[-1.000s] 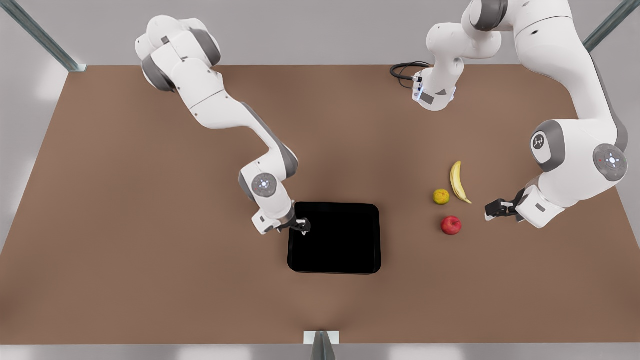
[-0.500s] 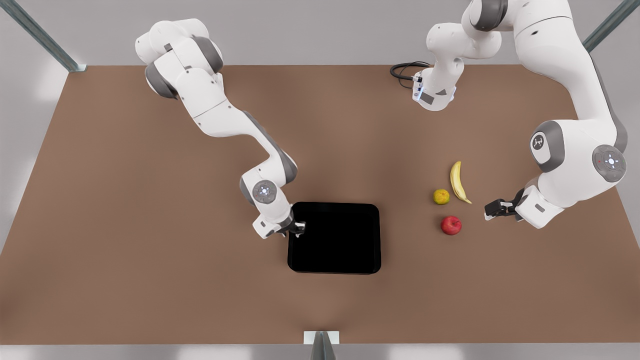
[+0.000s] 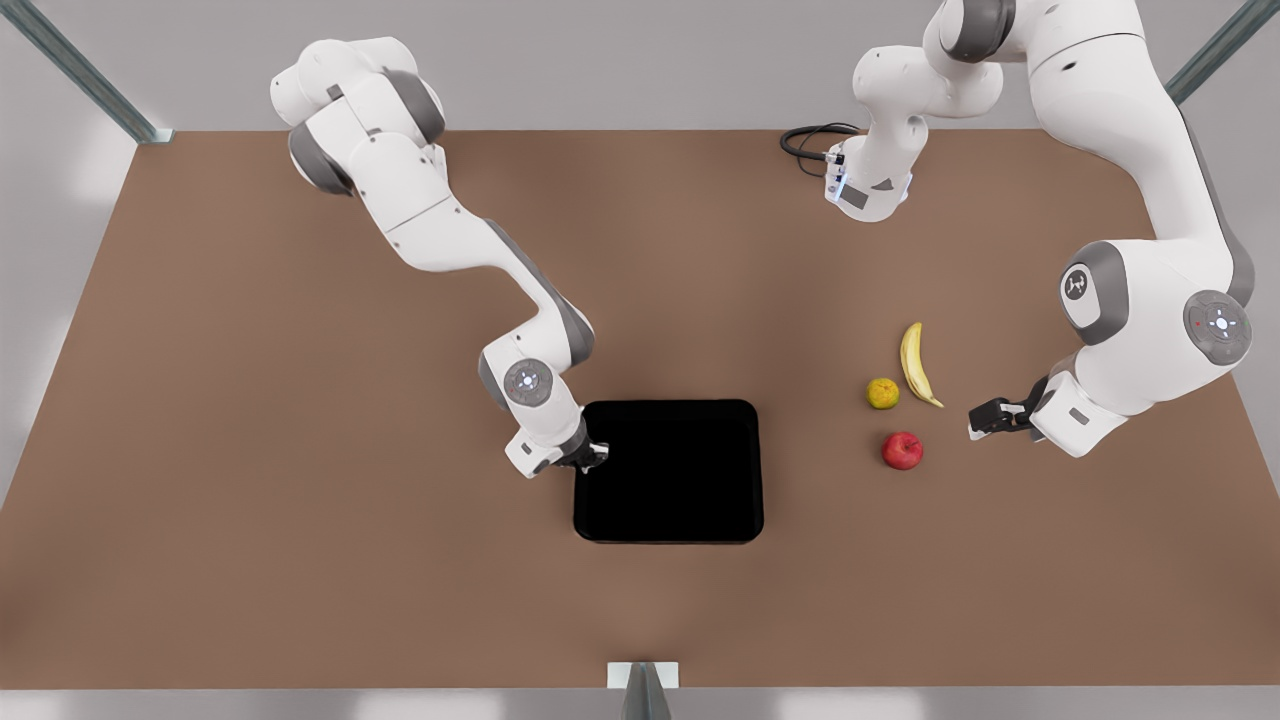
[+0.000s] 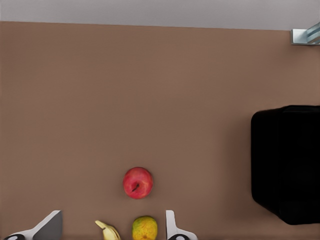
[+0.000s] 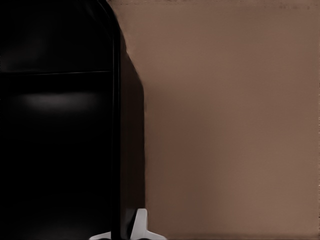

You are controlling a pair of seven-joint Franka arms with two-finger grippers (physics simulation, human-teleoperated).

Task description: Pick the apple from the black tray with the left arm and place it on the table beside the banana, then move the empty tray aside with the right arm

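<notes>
In the front view, the right gripper (image 3: 592, 456) is seen on the tray's (image 3: 668, 470) rim, at the tray's 9 o'clock edge. The tray lies at 3 o'clock from it and is empty. The apple (image 3: 902, 450) is already set on the table (image 3: 300, 500), at 6 o'clock from the banana (image 3: 916, 364). The left gripper (image 3: 985, 416) waits near the fruits. Bare table is found at 9 o'clock from the tray, with much room.

In the left wrist view, the left fingers (image 4: 50, 227) are spread wide and nothing is held.

In the right wrist view, the right fingers (image 5: 141, 225) are placed on both sides of the rim; it is judged to be gripped.
</notes>
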